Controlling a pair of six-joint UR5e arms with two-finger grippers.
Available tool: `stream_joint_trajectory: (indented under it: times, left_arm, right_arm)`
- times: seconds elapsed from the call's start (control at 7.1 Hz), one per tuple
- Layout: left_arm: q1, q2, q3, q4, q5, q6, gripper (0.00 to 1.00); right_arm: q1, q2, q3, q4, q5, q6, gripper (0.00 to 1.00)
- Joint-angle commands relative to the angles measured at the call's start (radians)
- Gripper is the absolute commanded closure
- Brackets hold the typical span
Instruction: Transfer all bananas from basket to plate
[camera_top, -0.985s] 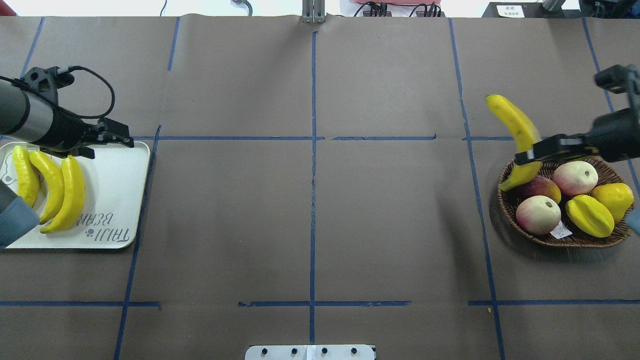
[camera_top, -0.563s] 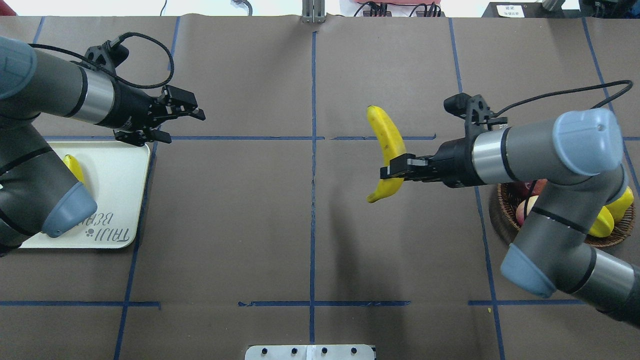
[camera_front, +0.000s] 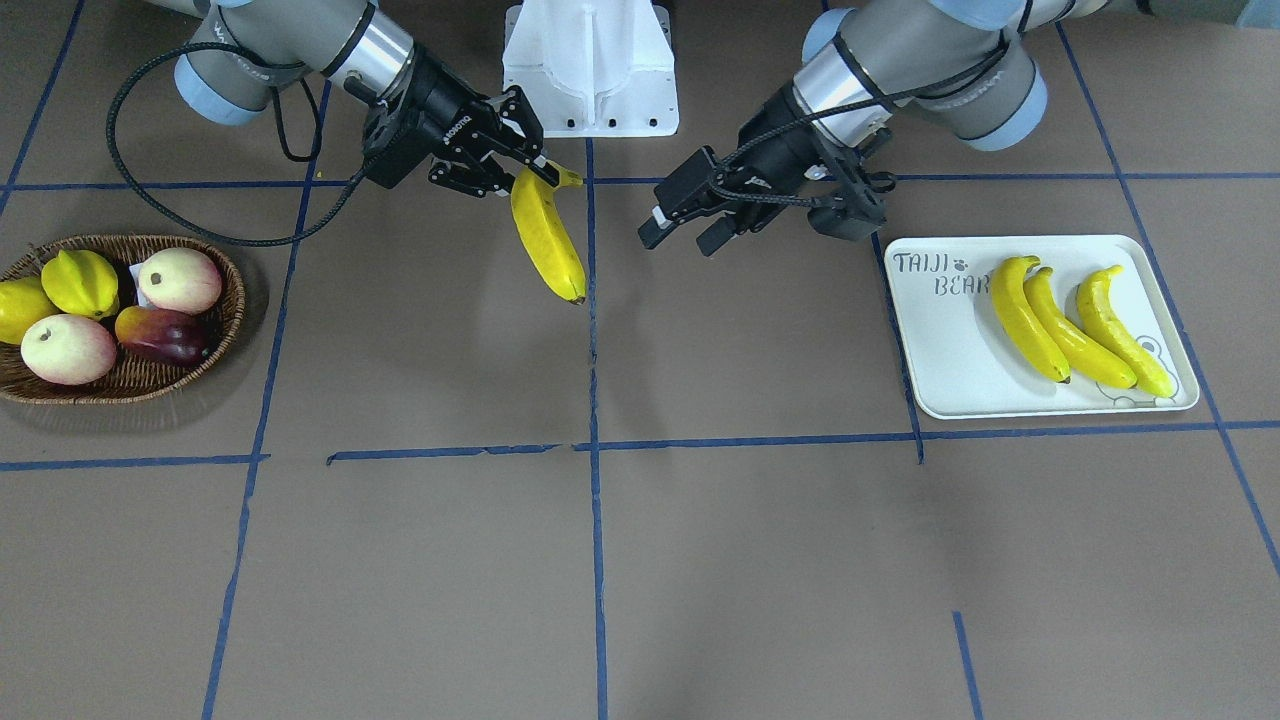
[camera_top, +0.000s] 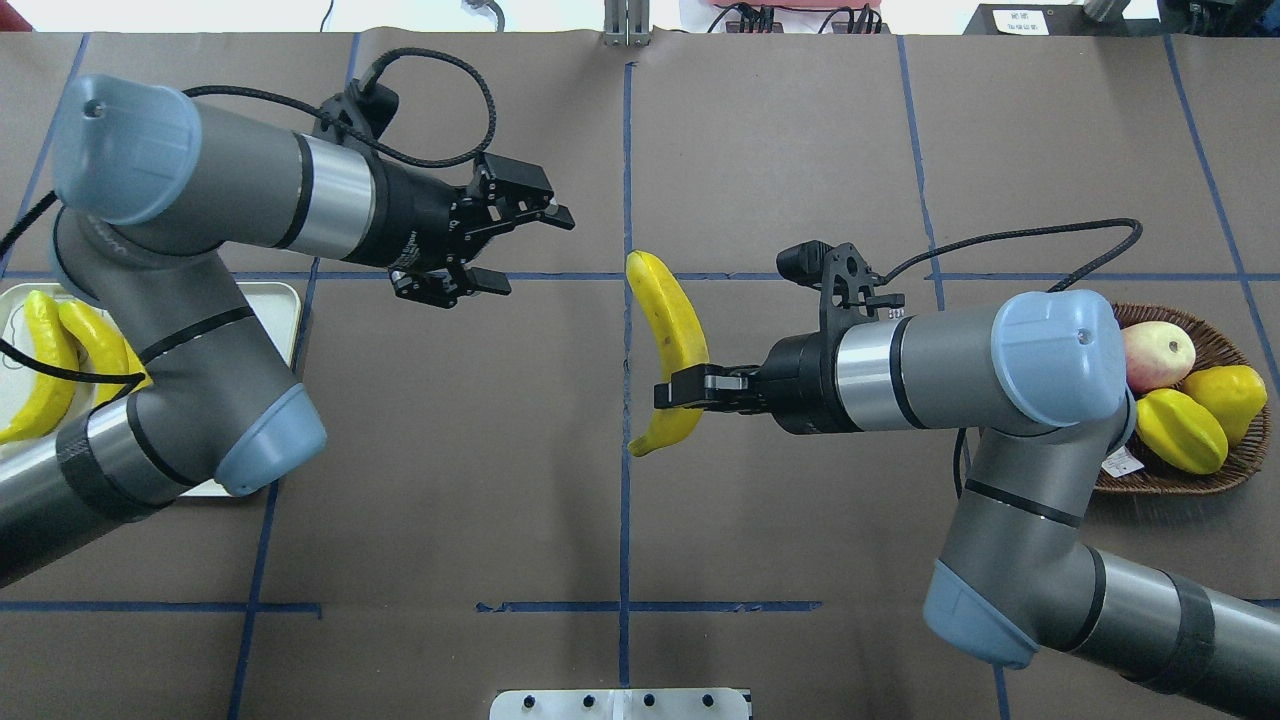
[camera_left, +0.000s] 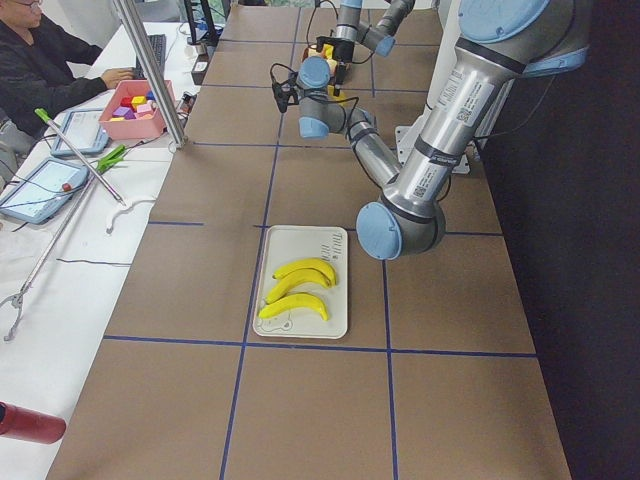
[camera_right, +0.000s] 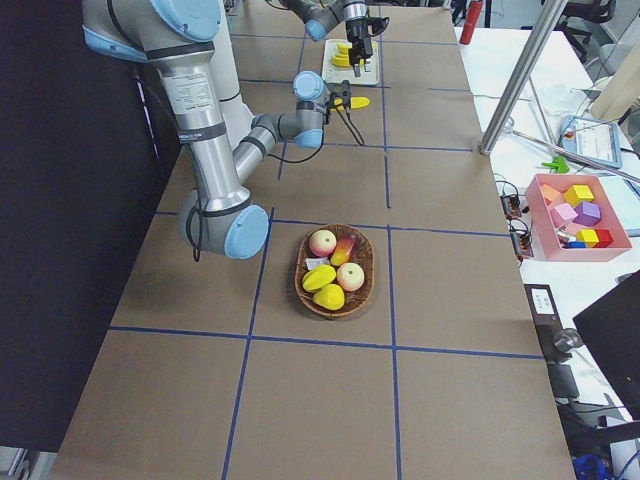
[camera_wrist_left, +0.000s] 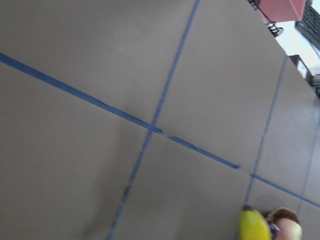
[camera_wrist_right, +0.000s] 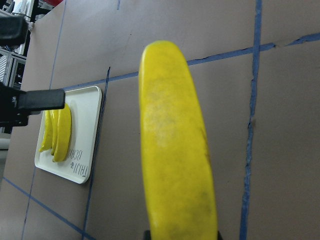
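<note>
My right gripper (camera_top: 680, 388) is shut on the lower part of a yellow banana (camera_top: 668, 330) and holds it in the air over the table's centre line; the front-facing view shows that banana (camera_front: 547, 240) hanging from the right gripper (camera_front: 530, 170). My left gripper (camera_top: 537, 252) is open and empty, a little to the banana's left. Three bananas (camera_front: 1070, 325) lie side by side on the off-white plate (camera_front: 950, 350) at the table's left end. The wicker basket (camera_front: 232, 300) at the right end shows no bananas. The middle of the right wrist view is filled by the held banana (camera_wrist_right: 175, 150).
The basket holds two peaches (camera_front: 180, 280), a starfruit (camera_front: 78, 282), a round yellow fruit (camera_front: 18, 310) and a mango (camera_front: 160, 335). Blue tape lines cross the brown table. The robot's white base (camera_front: 590, 60) stands at the near edge. My left arm covers part of the plate (camera_top: 285, 305).
My right arm has carried the banana from above the basket leftwards to the table's centre. My left arm has moved right from the plate towards the centre, gripper still open.
</note>
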Motion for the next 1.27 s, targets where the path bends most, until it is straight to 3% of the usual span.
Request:
stream_joint_trajectory:
  times: [0.0, 1.13]
  left_arm:
    - [0.03, -0.092, 0.089, -0.01, 0.052, -0.014, 0.02]
    - [0.085, -0.092, 0.091, -0.037, 0.052, -0.029, 0.02]
  right_arm:
    - [-0.039, 0.024, 0.001, 0.0, -0.055, 0.003, 0.98]
    - [-0.033, 0.03, 0.021, -0.004, -0.07, 0.002, 0.98]
